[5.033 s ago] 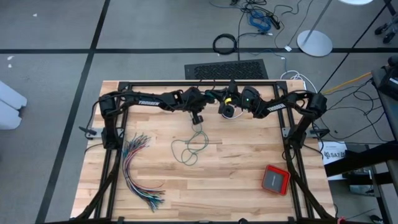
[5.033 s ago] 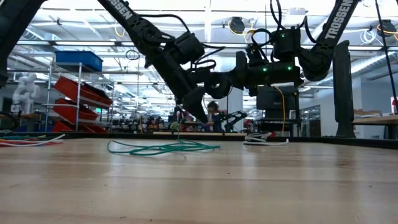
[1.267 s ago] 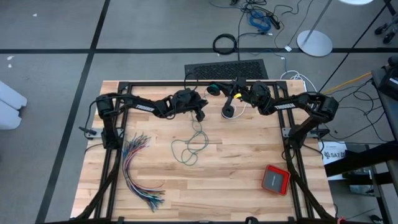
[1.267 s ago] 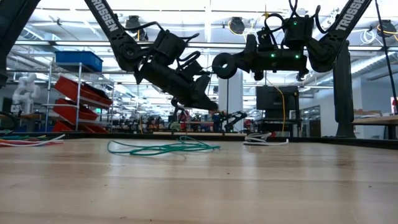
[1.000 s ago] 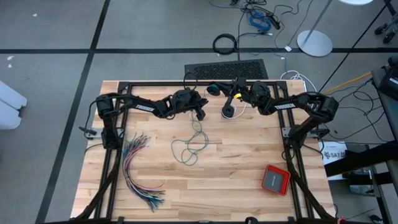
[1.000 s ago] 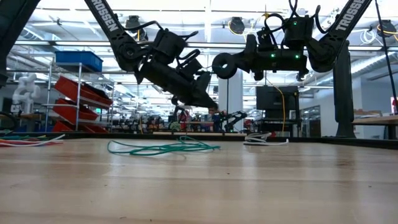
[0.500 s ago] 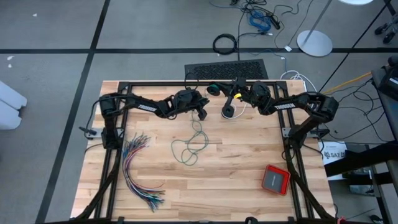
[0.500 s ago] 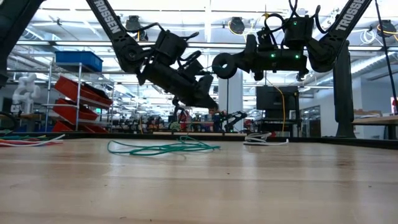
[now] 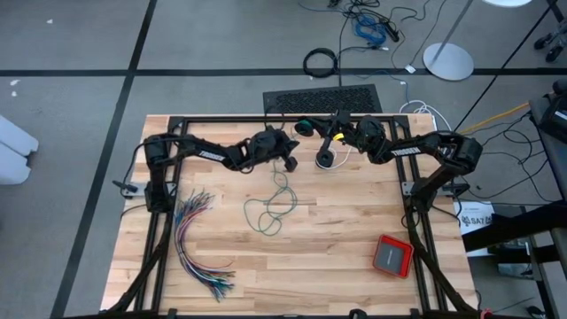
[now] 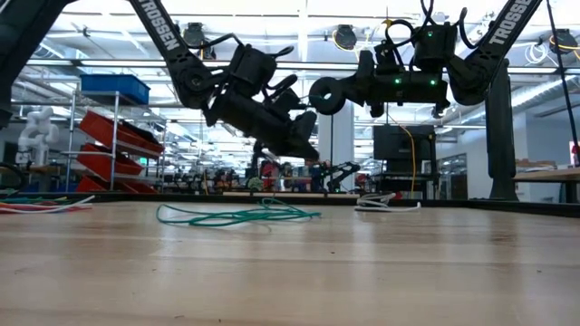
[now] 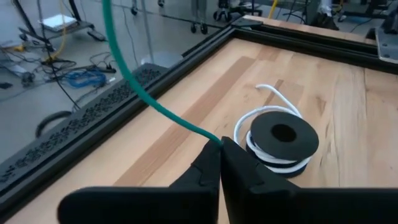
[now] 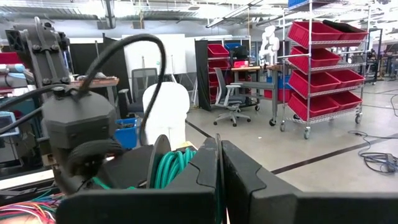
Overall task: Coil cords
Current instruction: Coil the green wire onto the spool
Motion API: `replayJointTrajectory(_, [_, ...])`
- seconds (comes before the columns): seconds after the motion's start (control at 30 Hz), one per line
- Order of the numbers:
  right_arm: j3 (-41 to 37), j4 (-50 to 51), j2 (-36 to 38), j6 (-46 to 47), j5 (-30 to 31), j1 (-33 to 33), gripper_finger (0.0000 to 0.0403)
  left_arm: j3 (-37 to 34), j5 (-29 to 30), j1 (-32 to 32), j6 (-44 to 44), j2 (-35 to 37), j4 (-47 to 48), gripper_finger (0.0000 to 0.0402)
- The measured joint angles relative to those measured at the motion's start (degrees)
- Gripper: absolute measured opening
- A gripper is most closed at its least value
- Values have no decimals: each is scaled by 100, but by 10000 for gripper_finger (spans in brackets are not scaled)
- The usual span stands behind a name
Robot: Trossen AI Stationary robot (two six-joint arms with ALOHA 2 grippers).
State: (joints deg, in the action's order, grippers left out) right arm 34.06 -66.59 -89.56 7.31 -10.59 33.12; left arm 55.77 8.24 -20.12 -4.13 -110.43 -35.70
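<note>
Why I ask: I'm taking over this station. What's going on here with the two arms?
The robot is coiling cords. The left tool is shut on the teal-green cord, held up above the far part of the table. The right tool, also raised, is shut and carries a black spool with teal turns already on it. Much of the teal cord lies in loose loops on the wood. Another black spool, with white cord on it, sits on the table.
</note>
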Motion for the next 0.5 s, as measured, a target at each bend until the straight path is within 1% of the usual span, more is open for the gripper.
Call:
replayJointTrajectory(0.1, [0,0,0,-2,0,0,0,8,188,78,113,-2,-40,3])
replayJointTrajectory(0.2, [0,0,0,-4,10,0,0,158,312,112,176,-7,71,2])
replayJointTrajectory(0.5, [0,162,-2,-219,461,-122,0,985,342,121,451,-7,1083,1])
